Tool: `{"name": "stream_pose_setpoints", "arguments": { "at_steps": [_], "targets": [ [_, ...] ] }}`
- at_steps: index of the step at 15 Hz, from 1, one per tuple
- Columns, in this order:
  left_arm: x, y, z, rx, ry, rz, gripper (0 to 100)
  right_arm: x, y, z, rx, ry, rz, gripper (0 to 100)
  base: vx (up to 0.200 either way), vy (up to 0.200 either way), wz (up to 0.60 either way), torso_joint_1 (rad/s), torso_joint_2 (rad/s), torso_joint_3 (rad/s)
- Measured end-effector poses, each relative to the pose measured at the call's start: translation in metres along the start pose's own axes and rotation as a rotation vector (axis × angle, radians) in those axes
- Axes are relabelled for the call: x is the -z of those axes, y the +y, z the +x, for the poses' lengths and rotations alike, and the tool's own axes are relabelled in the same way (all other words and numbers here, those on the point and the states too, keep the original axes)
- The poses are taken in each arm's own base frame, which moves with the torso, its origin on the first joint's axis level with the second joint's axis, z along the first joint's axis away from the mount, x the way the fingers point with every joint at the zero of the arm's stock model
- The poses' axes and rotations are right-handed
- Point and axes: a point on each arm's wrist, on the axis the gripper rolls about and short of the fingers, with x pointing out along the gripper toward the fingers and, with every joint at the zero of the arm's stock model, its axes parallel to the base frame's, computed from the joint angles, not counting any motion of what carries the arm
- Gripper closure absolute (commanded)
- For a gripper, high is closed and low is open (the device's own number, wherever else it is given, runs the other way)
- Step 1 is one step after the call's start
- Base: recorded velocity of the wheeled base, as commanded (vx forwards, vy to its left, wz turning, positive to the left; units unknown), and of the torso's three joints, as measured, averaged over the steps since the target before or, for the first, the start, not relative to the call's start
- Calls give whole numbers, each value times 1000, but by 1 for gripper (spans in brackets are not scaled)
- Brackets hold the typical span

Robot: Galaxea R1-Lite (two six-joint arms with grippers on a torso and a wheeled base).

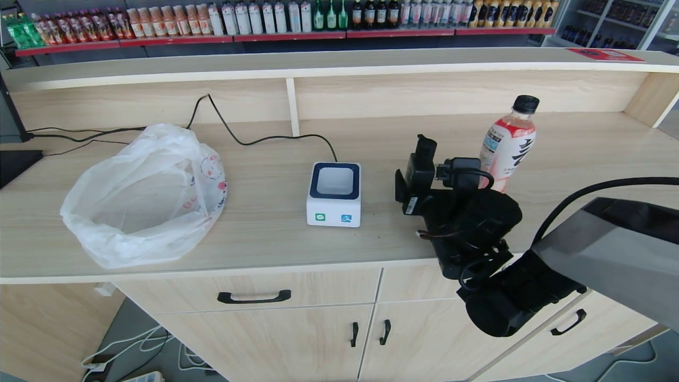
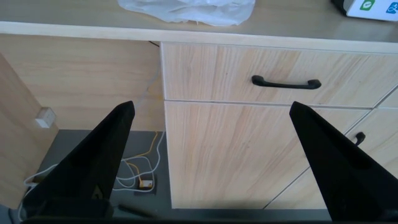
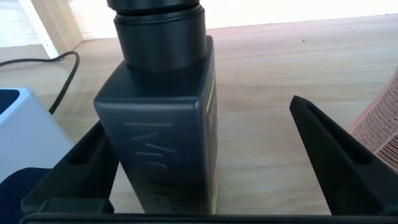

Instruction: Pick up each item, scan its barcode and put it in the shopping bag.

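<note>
Carrying everything, the wooden surface (image 1: pixel 583 148) is widest. Left of the scanner (image 1: pixel 334 193) lies the open white shopping bag (image 1: pixel 143 196). Right of the scanner, the right tool (image 3: pixel 194 118) is released, its fingers spread around a dark bottle (image 3: pixel 168 137). Further right stands a pink bottle (image 1: pixel 506 146). The left tool (image 2: pixel 211 106), also spread wide, hangs lower than the scanner, before the drawers.
</note>
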Motion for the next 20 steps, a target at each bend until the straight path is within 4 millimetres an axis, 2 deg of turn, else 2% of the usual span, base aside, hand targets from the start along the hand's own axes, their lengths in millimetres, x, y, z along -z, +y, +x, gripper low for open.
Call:
{"name": "stream_pose_setpoints", "arguments": {
  "at_steps": [14, 15, 20],
  "targets": [
    [0, 0, 0, -1, 0, -1, 0, 3, 8, 14, 9, -41, 8, 0, 0, 0, 0, 0, 0, 0],
    [0, 0, 0, 0, 0, -1, 0, 4, 8, 14, 12, -39, 7, 100, 0, 0, 0, 0, 0, 0],
    [0, 0, 0, 0, 0, -1, 0, 3, 8, 12, 5, -35, 14, 100, 0, 0, 0, 0, 0, 0]
  ]
}}
